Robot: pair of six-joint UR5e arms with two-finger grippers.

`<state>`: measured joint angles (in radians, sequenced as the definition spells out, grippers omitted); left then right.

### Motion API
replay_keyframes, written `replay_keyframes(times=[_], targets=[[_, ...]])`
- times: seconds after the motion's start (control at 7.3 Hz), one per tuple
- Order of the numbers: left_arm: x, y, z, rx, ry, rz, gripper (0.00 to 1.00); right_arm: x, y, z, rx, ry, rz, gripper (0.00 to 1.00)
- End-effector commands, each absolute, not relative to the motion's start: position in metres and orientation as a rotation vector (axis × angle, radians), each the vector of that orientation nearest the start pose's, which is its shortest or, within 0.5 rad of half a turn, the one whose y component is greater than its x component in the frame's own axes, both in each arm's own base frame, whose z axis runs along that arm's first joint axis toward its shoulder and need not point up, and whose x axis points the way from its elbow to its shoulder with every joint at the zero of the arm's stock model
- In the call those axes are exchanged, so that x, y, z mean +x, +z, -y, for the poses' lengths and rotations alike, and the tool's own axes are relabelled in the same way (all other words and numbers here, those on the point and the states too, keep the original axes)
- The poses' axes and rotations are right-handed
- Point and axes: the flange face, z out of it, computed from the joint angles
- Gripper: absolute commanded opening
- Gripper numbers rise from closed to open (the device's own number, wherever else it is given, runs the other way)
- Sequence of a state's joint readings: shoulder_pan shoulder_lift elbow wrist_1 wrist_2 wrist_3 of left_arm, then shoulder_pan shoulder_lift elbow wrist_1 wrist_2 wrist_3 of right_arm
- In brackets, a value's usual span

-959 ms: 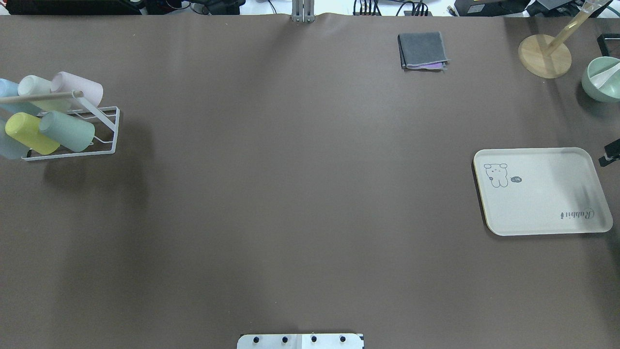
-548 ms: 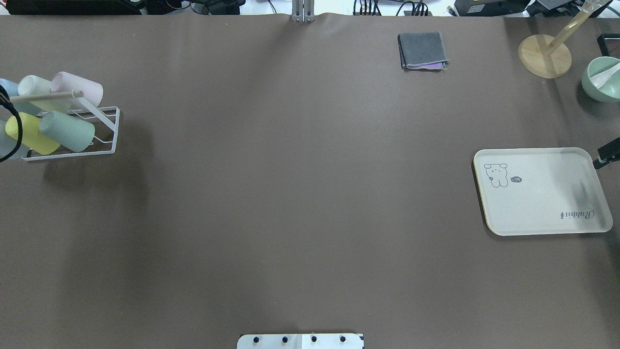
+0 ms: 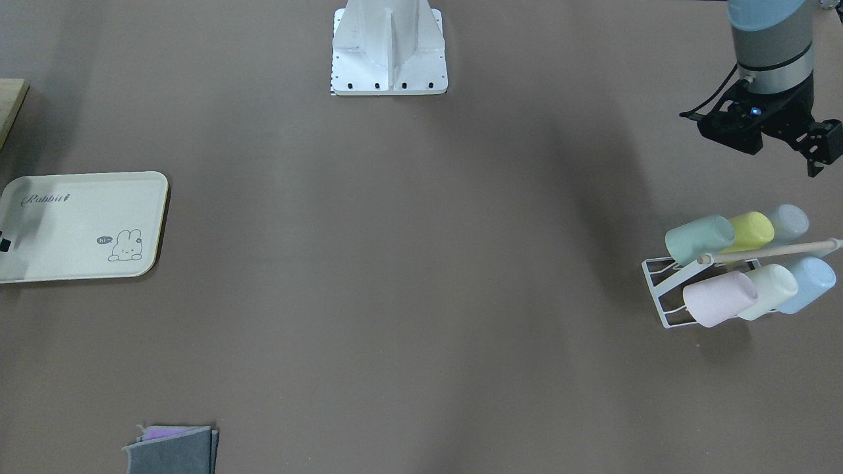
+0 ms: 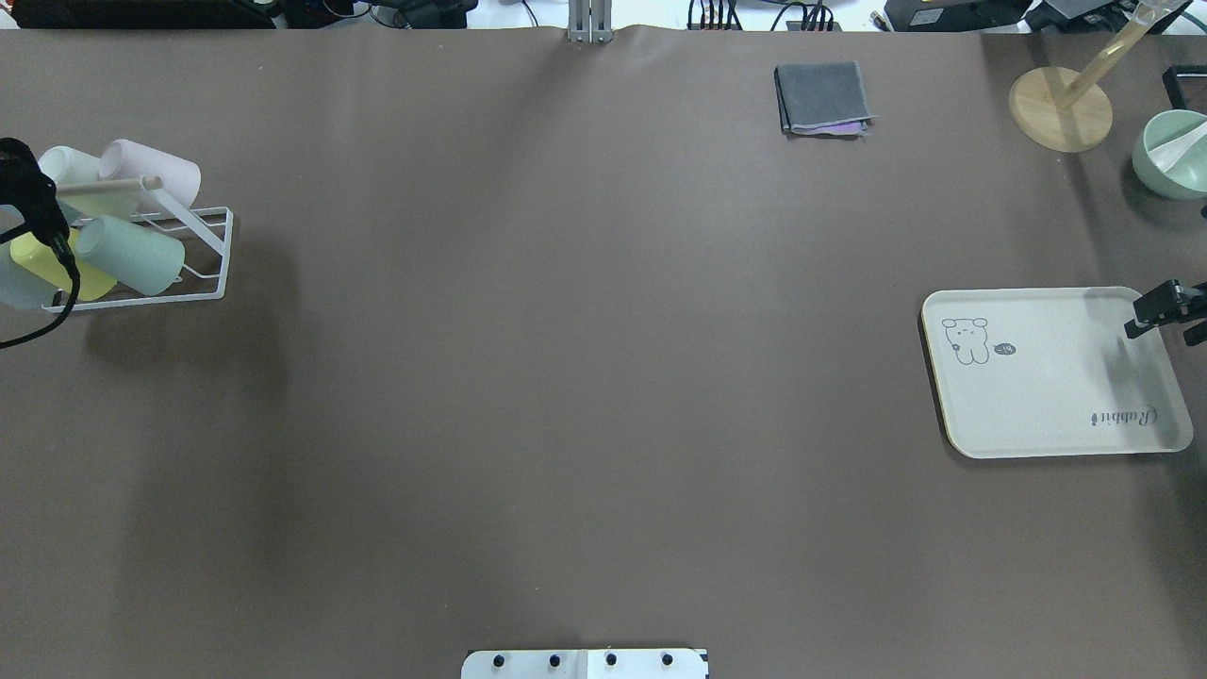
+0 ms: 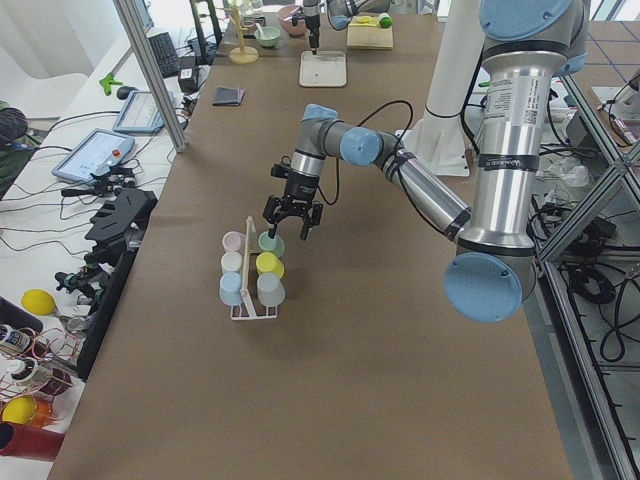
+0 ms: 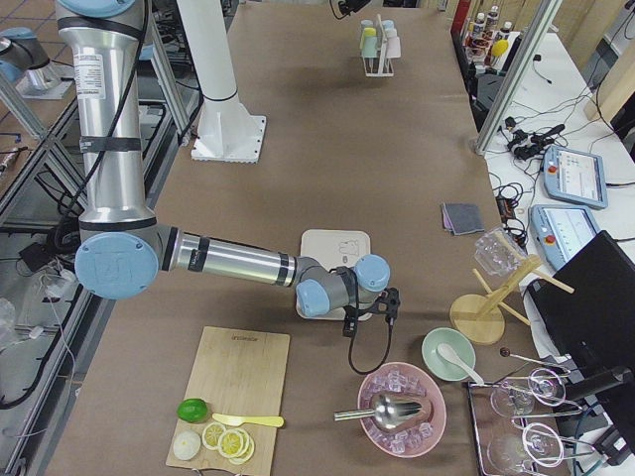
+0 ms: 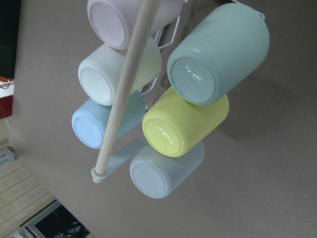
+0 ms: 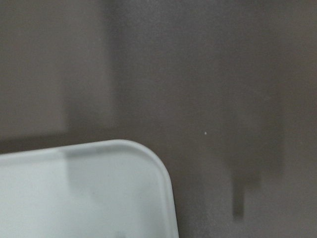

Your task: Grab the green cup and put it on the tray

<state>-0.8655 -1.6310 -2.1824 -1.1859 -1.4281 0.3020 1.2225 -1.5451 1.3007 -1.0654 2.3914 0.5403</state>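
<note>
The green cup (image 3: pixel 698 238) lies tilted on a white wire rack (image 4: pixel 193 223) by the table's left edge. Its closed base is raised toward that edge, its long axis runs along the table's length, and its mouth is hidden. A yellow cup (image 7: pixel 183 126) lies next to it. The left claw (image 5: pixel 293 222) hangs near the rack with its fingers spread. The tray (image 4: pixel 1056 396) sits by the right edge. The right claw (image 4: pixel 1158 315) above its rim is cut off, but it is mostly open, though I cannot tell whether it is moving. The table (image 4: pixel 585 377) is matte brown, and cluttered desks (image 5: pixel 110 150) lie beyond it.
</note>
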Motion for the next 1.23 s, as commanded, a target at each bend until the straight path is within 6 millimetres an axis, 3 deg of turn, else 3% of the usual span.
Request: replay_keyframes(times=[0.0, 0.14, 0.27, 0.55, 0.69, 0.82, 0.96, 1.1], targets=[[0.217, 0.413, 0.430, 0.293, 1.089, 0.293, 0.99, -0.117, 0.721, 0.495, -0.125, 0.068, 0.847, 0.30], [0.231, 0.406, 0.428, 0.281, 1.179, 0.338, 0.99, -0.116, 0.723, 0.493, -0.127, 0.066, 0.848, 0.12], [0.245, 0.398, 0.434, 0.287, 1.290, 0.412, 0.99, -0.115, 0.724, 0.490, -0.127, 0.067, 0.847, 0.00], [0.293, 0.401, 0.457, 0.232, 1.436, 0.543, 0.99, -0.113, 0.730, 0.486, -0.118, 0.048, 0.851, 0.00], [0.309, 0.398, 0.455, 0.217, 1.560, 0.597, 0.99, -0.114, 0.728, 0.485, -0.087, 0.006, 0.870, 0.00], [0.327, 0.399, 0.446, 0.221, 1.617, 0.639, 0.98, -0.120, 0.712, 0.490, -0.081, -0.036, 0.933, 0.00], [0.341, 0.412, 0.446, 0.195, 1.638, 0.693, 0.98, -0.127, 0.691, 0.500, -0.074, -0.064, 0.993, 0.00], [0.343, 0.420, 0.448, 0.180, 1.643, 0.709, 0.98, -0.137, 0.656, 0.522, -0.045, -0.089, 1.045, 0.00]])
